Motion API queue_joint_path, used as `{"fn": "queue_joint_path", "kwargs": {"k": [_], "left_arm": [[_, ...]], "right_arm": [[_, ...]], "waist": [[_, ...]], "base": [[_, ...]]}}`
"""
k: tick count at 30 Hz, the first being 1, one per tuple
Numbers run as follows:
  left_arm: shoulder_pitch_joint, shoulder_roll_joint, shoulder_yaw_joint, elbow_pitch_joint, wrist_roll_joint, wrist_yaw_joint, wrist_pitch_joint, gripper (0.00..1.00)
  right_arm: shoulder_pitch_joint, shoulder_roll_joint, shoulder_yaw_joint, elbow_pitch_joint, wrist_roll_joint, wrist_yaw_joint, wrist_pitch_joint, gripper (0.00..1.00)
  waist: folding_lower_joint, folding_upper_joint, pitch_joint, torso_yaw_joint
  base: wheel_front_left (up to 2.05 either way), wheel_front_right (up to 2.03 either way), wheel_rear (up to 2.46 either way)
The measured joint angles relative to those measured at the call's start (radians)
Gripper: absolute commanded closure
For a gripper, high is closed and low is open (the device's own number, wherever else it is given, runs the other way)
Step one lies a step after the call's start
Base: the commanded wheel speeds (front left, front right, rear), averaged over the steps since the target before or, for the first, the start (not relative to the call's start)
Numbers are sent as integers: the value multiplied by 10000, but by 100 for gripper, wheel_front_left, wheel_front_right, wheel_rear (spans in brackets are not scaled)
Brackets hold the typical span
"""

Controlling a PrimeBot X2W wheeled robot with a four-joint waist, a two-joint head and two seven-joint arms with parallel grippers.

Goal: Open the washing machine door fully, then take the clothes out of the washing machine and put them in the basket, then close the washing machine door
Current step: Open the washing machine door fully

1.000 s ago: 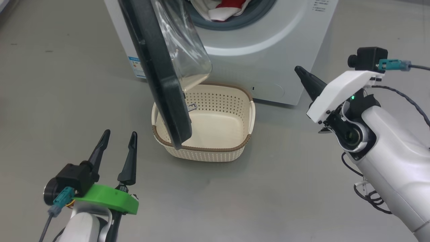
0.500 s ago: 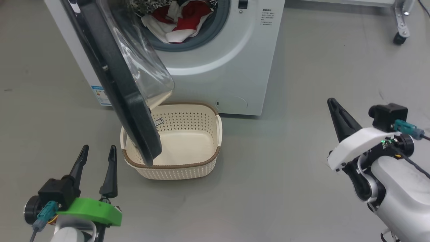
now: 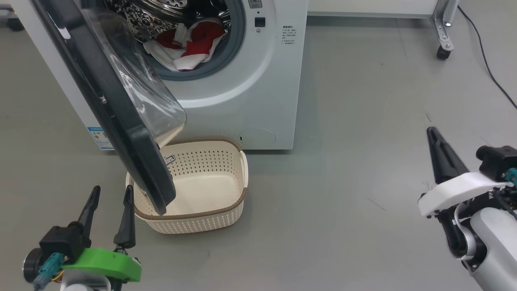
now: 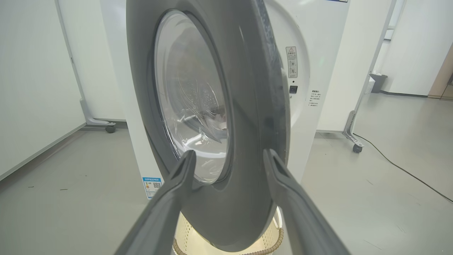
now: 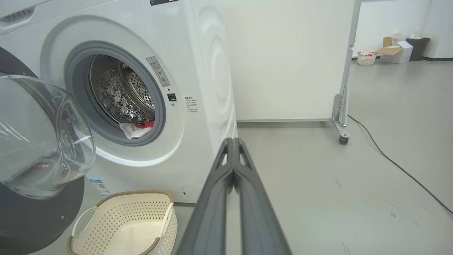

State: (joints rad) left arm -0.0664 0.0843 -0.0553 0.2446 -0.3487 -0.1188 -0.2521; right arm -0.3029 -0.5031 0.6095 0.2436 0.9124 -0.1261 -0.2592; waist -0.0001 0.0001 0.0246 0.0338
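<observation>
**Open the washing machine door [image 3: 121, 125] fully.**
Push its rim using the released left claw [image 3: 112, 187], at its 7 o'clock; keep the clenched, empty right claw [image 3: 431, 131] clear.

- The clothes [image 3: 190, 40] lie inside the washing machine [image 3: 258, 97].
- The basket [image 3: 194, 224] stands on the floor [image 3: 363, 161], just before the machine.
- The door [image 3: 121, 125] hangs open at the left, over the basket's left edge.

Left hand [image 3: 113, 190]: two long tapered dark fingers on a green collar [image 3: 103, 264]; black camera block [image 3: 64, 240] with teal connector [image 3: 47, 267]; right hand [image 3: 432, 133]: matching dark fingers on a white bracket [image 3: 460, 193]; second black camera [image 3: 494, 158], teal plug [image 3: 512, 176]; glossy pale-grey forearm [image 3: 499, 242].
</observation>
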Motion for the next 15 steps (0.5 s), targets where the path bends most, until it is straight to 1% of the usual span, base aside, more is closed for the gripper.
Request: {"fn": "queue_joint_path", "kwargs": {"k": [3, 5, 11, 15], "left_arm": [[15, -2, 98, -19, 0, -2, 0, 0], [28, -4, 157, -36, 2, -2, 0, 0], [49, -33, 198, -63, 59, -2, 0, 0], [58, -46, 198, -63, 71, -2, 0, 0]], "right_arm": [[102, 48, -708, -548, -631, 0, -2, 100], [341, 182, -1034, -876, -851, 0, 0, 100], [1488, 596, -1505, -1358, -1557, 0, 0, 100], [2046, 802, -1904, -1457, -1923, 0, 0, 100]], "waist": [[0, 0, 5, -53], [0, 0, 18, -80], [0, 0, 47, -125], [0, 0, 44, -134]], "base": [[0, 0, 0], [0, 0, 0], [0, 0, 0], [0, 0, 0]]}}
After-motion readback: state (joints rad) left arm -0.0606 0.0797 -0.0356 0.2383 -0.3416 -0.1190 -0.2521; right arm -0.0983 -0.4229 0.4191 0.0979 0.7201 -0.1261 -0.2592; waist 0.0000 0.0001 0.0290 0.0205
